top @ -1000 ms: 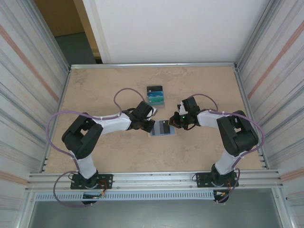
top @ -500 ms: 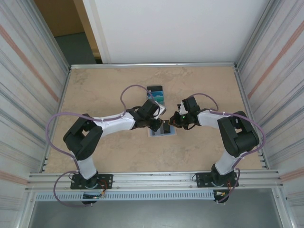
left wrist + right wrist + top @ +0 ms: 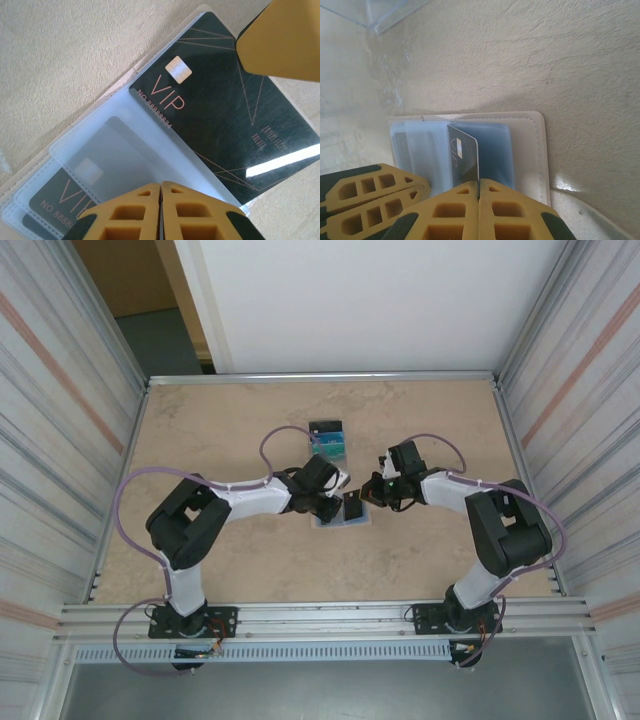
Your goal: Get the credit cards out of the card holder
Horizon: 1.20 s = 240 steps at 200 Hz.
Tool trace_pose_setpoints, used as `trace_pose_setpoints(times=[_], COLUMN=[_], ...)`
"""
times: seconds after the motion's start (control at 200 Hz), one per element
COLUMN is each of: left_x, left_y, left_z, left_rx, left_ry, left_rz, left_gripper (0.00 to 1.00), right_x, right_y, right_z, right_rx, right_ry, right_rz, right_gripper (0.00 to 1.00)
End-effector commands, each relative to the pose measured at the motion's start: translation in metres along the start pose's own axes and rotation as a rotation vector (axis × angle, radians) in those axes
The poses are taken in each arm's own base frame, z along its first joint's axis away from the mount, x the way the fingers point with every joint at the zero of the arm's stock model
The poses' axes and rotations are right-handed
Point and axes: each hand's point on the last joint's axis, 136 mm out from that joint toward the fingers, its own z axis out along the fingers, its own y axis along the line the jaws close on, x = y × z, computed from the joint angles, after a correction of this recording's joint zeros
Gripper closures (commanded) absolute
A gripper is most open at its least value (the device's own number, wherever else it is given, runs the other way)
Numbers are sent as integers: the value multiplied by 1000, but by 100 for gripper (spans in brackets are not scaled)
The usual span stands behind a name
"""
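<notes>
Right pincer (image 3: 479, 187) tight on black card (image 3: 465, 156) above card holder (image 3: 530, 150)

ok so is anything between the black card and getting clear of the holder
Only the clear sleeve: its edge overlaps one side of the black card, which the right gripper pinches. The left gripper sits shut over that sleeve. Nothing else visible blocks the way out of the card holder.
</notes>
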Motion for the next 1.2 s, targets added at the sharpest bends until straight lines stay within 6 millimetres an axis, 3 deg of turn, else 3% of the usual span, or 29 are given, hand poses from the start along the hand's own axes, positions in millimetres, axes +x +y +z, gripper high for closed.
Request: trace_pose_setpoints(times=[0.0,0.19,0.411,0.496,0.596,0.677,0.927,1.198], left_x=[12,13,12,11,11,8,-11,-47], left_y=[1,1,0,-1,0,2,5,26], left_z=[9,12,12,11,8,3,-27,-89], left_rx=[-8,-7,0,1,-5,-15,-26,-70], left_ry=[50,57,50,47,38,23,-61,-206], left_rz=[5,-3,-10,-14,-18,-21,-28,11], left_gripper=[92,92,93,93,92,91,71,41], right_x=[4,8,15,15,15,13,5,5], right_y=[2,20,21,20,15,13,17,53], right_z=[-8,-4,8,11,12,7,-22,-61], right_rx=[-19,-142,-135,-118,-81,-52,17,-33], right_ry=[-2,6,31,35,33,20,-46,-115], right_rz=[-6,12,9,1,-5,-22,-127,-353], right_gripper=[100,86,81,84,100,100,100,100])
